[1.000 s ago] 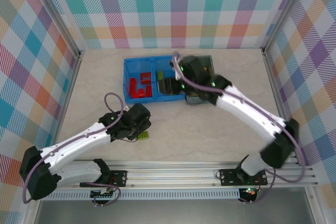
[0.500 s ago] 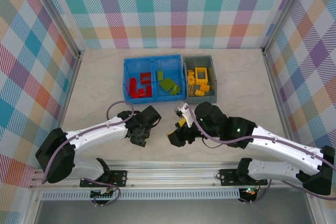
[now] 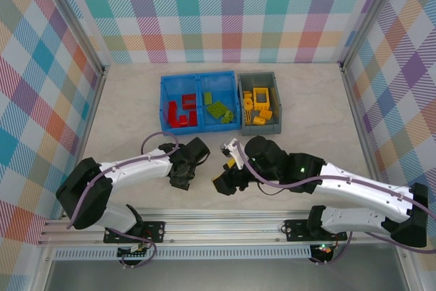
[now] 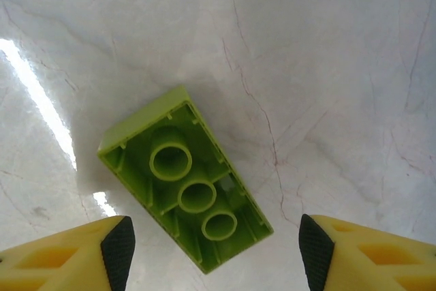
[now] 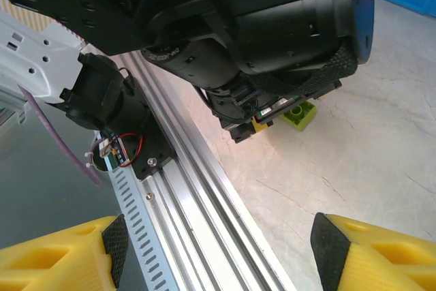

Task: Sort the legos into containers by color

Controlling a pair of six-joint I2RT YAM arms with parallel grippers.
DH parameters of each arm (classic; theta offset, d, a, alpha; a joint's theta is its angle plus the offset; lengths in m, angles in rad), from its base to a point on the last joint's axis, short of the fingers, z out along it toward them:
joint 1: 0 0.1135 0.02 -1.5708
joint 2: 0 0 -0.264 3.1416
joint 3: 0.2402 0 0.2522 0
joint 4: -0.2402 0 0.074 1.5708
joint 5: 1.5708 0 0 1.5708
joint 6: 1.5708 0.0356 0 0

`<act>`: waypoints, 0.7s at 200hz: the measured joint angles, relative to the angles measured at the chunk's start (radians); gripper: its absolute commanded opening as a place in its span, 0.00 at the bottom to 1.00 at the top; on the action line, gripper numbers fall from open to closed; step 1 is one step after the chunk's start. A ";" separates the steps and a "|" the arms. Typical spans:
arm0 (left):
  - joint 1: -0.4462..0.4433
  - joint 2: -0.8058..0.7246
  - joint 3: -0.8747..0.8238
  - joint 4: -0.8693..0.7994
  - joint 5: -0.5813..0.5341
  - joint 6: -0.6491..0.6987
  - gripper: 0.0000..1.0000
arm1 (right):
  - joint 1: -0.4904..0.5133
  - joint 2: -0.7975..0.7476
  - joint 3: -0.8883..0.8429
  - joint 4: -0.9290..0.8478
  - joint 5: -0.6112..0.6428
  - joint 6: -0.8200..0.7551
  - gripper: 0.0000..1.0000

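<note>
A lime green lego (image 4: 187, 182) lies upside down on the marble table, its hollow tubes facing up. My left gripper (image 4: 216, 257) hovers over it, open, with a black pad (image 4: 119, 253) on each side and nothing touching. From above, the left gripper (image 3: 181, 179) sits low near the front edge and covers the brick. My right gripper (image 3: 226, 184) is just to its right, open and empty; its wrist view shows the green lego (image 5: 300, 114) under the left arm's head. The blue container (image 3: 165, 103) holds red and green legos, and the grey container (image 3: 275, 100) holds yellow ones.
The aluminium rail (image 5: 204, 202) at the table's front edge runs just in front of my right gripper (image 5: 221, 250). The two arms are close together at the front middle. The checked walls (image 3: 48, 100) enclose the table on three sides.
The right arm has swung back from over the containers to the front of the table, beside the left gripper. The left gripper has come down over the green lego.
</note>
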 measured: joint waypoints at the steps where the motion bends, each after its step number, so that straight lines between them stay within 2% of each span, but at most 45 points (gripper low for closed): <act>1: 0.001 0.001 0.000 0.002 0.000 0.000 0.65 | 0.000 0.000 0.000 0.000 0.000 0.000 0.73; 48: 0.034 0.054 -0.028 0.055 0.018 0.000 0.54 | 0.003 -0.005 0.008 0.002 0.001 0.016 0.73; 100: 0.037 0.063 -0.022 0.033 0.037 0.000 0.28 | 0.003 -0.016 0.008 0.000 0.013 0.026 0.72; 140: 0.037 0.048 -0.010 0.010 0.001 0.000 0.22 | 0.003 -0.040 0.008 -0.010 0.076 0.042 0.71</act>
